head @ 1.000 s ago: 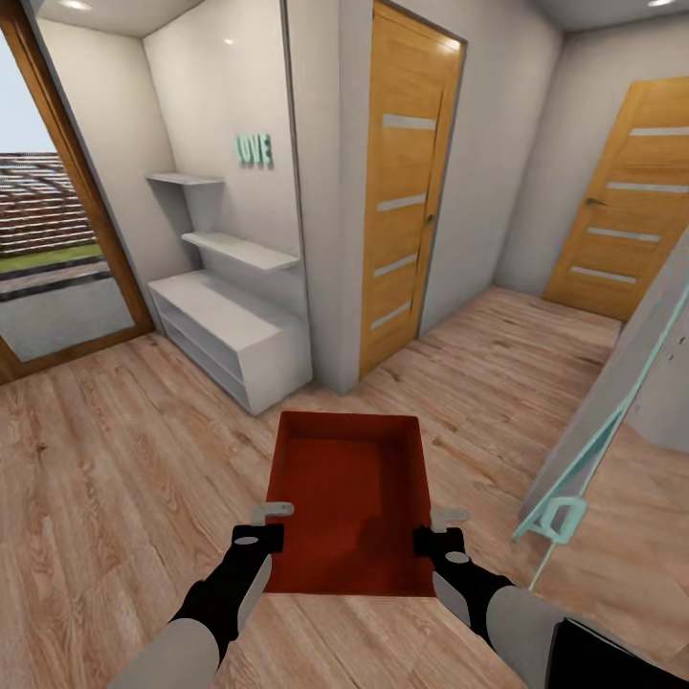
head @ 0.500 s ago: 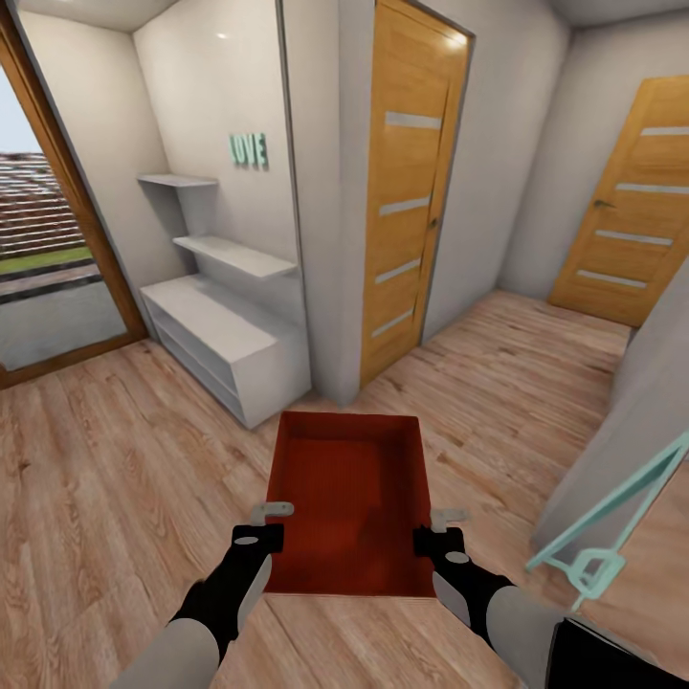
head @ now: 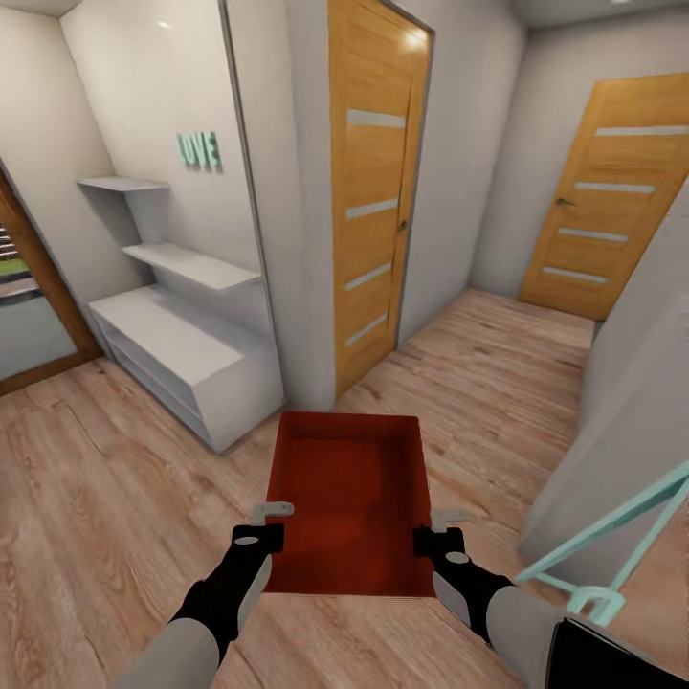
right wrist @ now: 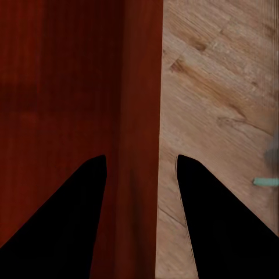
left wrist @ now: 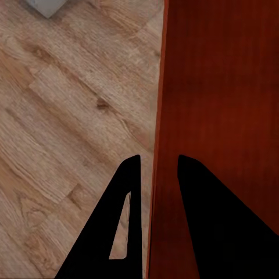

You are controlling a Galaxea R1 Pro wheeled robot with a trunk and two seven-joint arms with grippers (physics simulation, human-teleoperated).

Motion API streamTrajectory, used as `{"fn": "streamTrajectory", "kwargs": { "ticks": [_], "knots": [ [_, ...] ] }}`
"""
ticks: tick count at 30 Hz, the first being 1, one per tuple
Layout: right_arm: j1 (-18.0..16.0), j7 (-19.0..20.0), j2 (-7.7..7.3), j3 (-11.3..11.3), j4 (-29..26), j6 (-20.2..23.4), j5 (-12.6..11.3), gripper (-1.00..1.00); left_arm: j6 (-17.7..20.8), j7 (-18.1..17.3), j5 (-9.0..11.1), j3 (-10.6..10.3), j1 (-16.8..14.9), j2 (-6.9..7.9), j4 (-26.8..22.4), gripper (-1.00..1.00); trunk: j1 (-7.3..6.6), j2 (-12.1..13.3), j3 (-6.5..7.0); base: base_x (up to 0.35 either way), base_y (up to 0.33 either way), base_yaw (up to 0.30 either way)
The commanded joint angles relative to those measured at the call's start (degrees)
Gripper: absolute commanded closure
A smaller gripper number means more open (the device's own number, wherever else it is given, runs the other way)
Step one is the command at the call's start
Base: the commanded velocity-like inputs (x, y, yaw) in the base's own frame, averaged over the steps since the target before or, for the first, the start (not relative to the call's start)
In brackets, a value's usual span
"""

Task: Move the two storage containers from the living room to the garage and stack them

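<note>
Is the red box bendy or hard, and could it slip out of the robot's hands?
Probably hard: the storage container keeps straight walls while held by the left gripper and right gripper. It may slip, since each gripper pinches only a thin, smooth-looking side wall. It looks empty, so likely light.

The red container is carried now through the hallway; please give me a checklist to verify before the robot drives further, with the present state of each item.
1. Left gripper on the container wall: ok, fingers straddle the wall.
2. Right gripper on the opposite wall: ok, fingers straddle it.
3. Container level: ok, it looks even in the head view.
4. Container empty: ok.
5. Path ahead on the wood floor: ok, open toward the far door.
6. Clearance from the teal frame by the right arm: cannot tell.
</note>
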Motion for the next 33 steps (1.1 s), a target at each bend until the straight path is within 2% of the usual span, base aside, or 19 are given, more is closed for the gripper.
{"fn": "streamTrajectory", "kwargs": {
  "ticks": [1,16,33],
  "knots": [
    [-0.1,-0.2,-0.30,-0.3,0.3,-0.3,-0.5,1.00,0.6,0.4,-1.0,0.2,0.0,0.05,-0.2,1.00,0.06,-0.1,-0.09,0.322,0.000,-0.243],
    [-0.1,-0.2,-0.30,-0.3,0.3,-0.2,-0.5,1.00,0.5,0.4,-1.0,0.2,0.0,0.05,-0.2,1.00,0.06,-0.1,-0.09,0.322,0.000,-0.228],
    [-0.1,-0.2,-0.30,-0.3,0.3,-0.3,-0.5,1.00,0.5,0.4,-1.0,0.2,0.0,0.05,-0.2,1.00,0.06,-0.1,-0.09,0.322,0.000,-0.010]
  ]
}}
